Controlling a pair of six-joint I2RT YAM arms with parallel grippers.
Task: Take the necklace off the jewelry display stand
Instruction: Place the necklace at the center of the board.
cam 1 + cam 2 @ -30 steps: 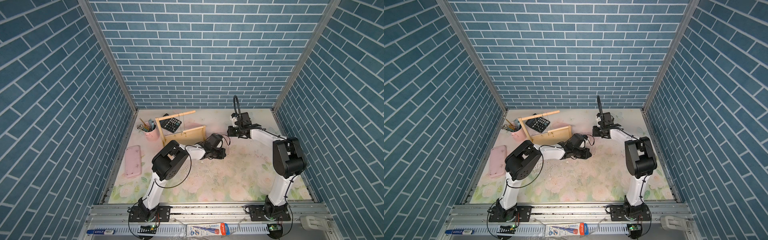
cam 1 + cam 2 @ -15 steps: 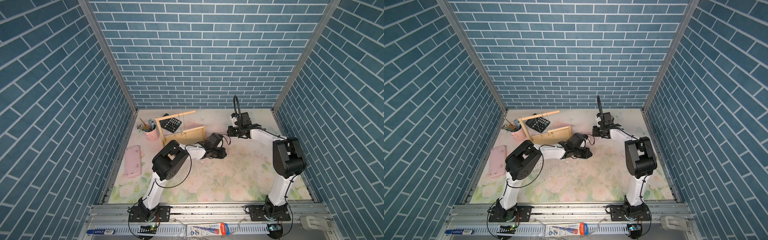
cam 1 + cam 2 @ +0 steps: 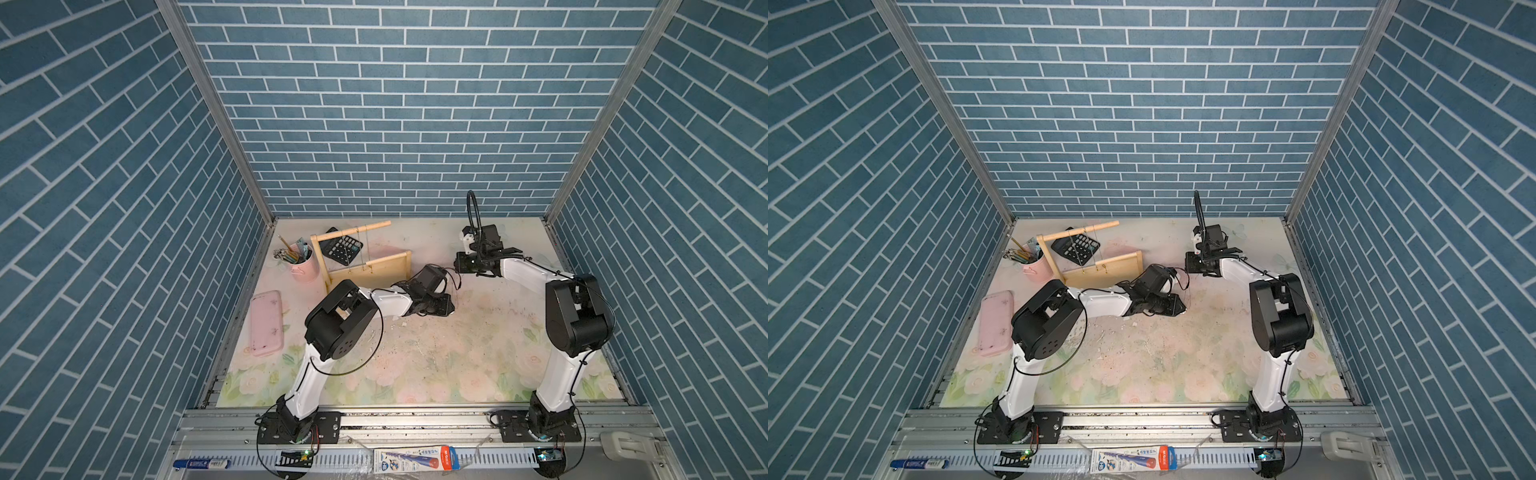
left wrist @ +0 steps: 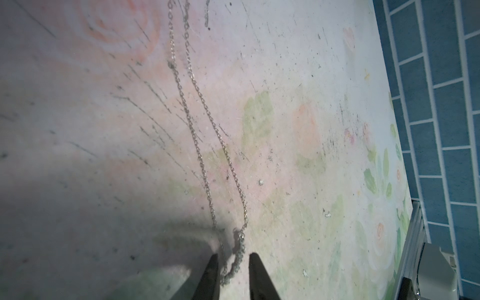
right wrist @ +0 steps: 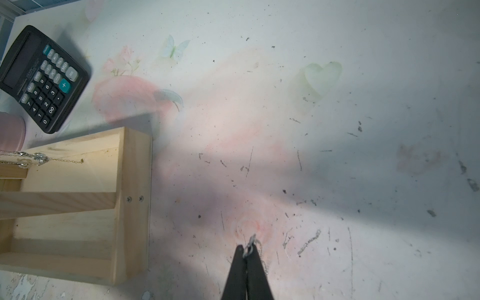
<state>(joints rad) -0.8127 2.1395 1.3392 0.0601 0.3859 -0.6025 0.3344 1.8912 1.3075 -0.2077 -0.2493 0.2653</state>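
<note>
The necklace [image 4: 205, 109] is a thin silver chain stretched along the floral table, off the jewelry display stand [image 3: 374, 268]. One end lies slack between the parted fingers of my left gripper [image 4: 233, 255], which is open and low over the table, right of the stand [image 3: 1100, 272]. The other end is pinched in my right gripper [image 5: 246, 248], shut on a link well above the table. In both top views the chain shows as a faint line [image 3: 457, 284] between the right gripper [image 3: 457, 264] and the left gripper [image 3: 451, 305]. Other chains [image 3: 359, 245] hang from the stand's upper dowel.
A black calculator [image 3: 343, 249] lies behind the stand and a pink pencil cup [image 3: 303, 266] stands to its left. A pink case [image 3: 266, 322] lies near the left wall. In the right wrist view the stand's tray wall [image 5: 132, 207] is close beside the gripper.
My left gripper's jaws have parted, leaving the chain end loose between them. Neither arm has visibly moved.
</note>
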